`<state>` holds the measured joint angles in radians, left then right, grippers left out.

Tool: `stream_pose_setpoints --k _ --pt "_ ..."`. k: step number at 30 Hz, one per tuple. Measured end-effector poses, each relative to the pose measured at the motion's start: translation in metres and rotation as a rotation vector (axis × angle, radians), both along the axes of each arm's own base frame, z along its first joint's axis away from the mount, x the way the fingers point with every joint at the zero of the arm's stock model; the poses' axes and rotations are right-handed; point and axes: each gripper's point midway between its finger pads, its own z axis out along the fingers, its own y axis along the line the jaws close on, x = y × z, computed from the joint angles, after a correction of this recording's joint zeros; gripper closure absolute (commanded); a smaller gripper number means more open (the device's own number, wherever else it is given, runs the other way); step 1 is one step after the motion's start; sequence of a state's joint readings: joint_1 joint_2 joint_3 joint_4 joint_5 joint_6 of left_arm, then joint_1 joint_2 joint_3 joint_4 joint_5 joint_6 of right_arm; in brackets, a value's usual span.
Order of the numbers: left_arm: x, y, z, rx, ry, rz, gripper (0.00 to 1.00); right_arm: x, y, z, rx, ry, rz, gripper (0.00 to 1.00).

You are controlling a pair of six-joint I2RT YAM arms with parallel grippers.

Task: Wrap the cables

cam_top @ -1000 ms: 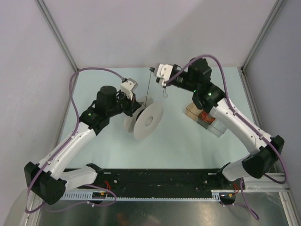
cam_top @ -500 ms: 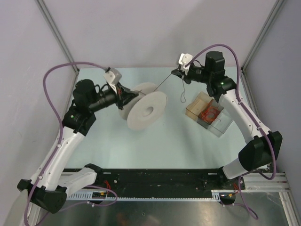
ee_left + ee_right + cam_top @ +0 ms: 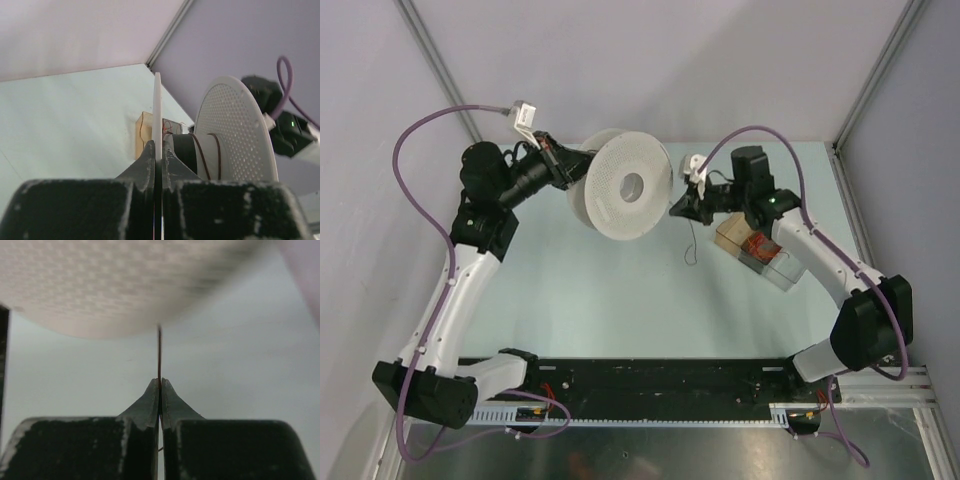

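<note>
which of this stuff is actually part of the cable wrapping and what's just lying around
In the job:
- thin dark brown wire, pinched in the right fingers
- white perforated plastic spool, its flange clamped in the left fingers

Lying about:
- clear plastic box on the pale green table
- small orange-red wire coil inside that box

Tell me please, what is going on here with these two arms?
The left gripper is shut on one flange of the white spool and holds it above the table. The right gripper pinches the thin wire beside the spool, and the wire runs from there to the spool. A few turns lie on the core, and a loose end hangs below.
</note>
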<state>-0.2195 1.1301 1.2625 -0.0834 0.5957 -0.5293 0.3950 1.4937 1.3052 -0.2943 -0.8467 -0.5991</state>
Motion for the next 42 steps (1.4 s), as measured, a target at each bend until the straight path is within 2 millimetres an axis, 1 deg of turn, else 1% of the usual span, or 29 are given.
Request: stream_pose_setpoints --k 1,4,5,7,8,9,11,12,16,21,23,27,28,29,30,31,32,34,40,42 --pt "0.004 0.001 -0.001 -0.015 0.02 0.017 1.0 -0.009 0.005 -0.004 -0.002 0.015 0.018 0.88" --pt "0.011 0.003 0.001 -0.049 0.053 0.046 1.0 -0.038 0.021 -0.011 0.001 0.066 0.063 0.56" --pt "0.013 0.004 0.006 -0.065 0.049 0.056 1.0 -0.044 0.023 -0.013 0.002 0.081 0.068 0.46" --pt "0.015 0.008 0.023 -0.091 0.014 0.081 1.0 -0.049 0.023 -0.013 0.005 0.104 0.054 0.28" --pt "0.015 0.009 0.031 -0.102 -0.007 0.086 1.0 -0.049 0.022 -0.011 0.007 0.107 0.042 0.2" --pt "0.014 0.012 0.042 -0.115 -0.037 0.096 1.0 -0.048 0.021 -0.009 0.012 0.109 0.026 0.14" --pt "0.01 0.014 0.057 -0.135 -0.076 0.106 1.0 -0.045 0.02 -0.002 0.025 0.104 -0.004 0.09" --pt "0.008 0.016 0.064 -0.144 -0.095 0.114 1.0 -0.042 0.019 0.001 0.033 0.098 -0.022 0.08" --pt "0.001 0.024 0.08 -0.168 -0.138 0.152 1.0 -0.031 0.015 0.011 0.069 0.084 -0.094 0.07" --pt "0.0 0.036 0.095 -0.197 -0.172 0.224 1.0 -0.005 0.008 0.024 0.141 0.067 -0.22 0.07" --pt "0.001 0.039 0.099 -0.215 -0.17 0.244 1.0 0.007 0.005 0.031 0.174 0.06 -0.266 0.07" --pt "0.002 0.041 0.101 -0.251 -0.147 0.257 1.0 0.026 -0.001 0.032 0.225 0.097 -0.355 0.07" --pt "0.002 0.041 0.101 -0.259 -0.14 0.257 1.0 0.03 -0.001 0.031 0.238 0.111 -0.378 0.08" --pt "0.002 0.04 0.101 -0.268 -0.132 0.255 1.0 0.034 -0.001 0.03 0.248 0.126 -0.396 0.11" --pt "0.002 0.04 0.102 -0.276 -0.125 0.253 1.0 0.038 -0.001 0.028 0.257 0.139 -0.413 0.19" --pt "0.003 0.04 0.102 -0.282 -0.119 0.252 1.0 0.041 0.0 0.027 0.265 0.149 -0.425 0.26" --pt "0.002 0.039 0.102 -0.287 -0.114 0.25 1.0 0.042 0.003 0.025 0.273 0.155 -0.428 0.3" --pt "0.002 0.039 0.102 -0.295 -0.108 0.249 1.0 0.041 0.013 0.023 0.285 0.167 -0.416 0.31" --pt "0.002 0.039 0.102 -0.308 -0.097 0.246 1.0 0.028 0.051 0.01 0.283 0.187 -0.334 0.29" --pt "0.002 0.039 0.102 -0.308 -0.097 0.246 1.0 0.024 0.059 0.006 0.277 0.194 -0.314 0.28"
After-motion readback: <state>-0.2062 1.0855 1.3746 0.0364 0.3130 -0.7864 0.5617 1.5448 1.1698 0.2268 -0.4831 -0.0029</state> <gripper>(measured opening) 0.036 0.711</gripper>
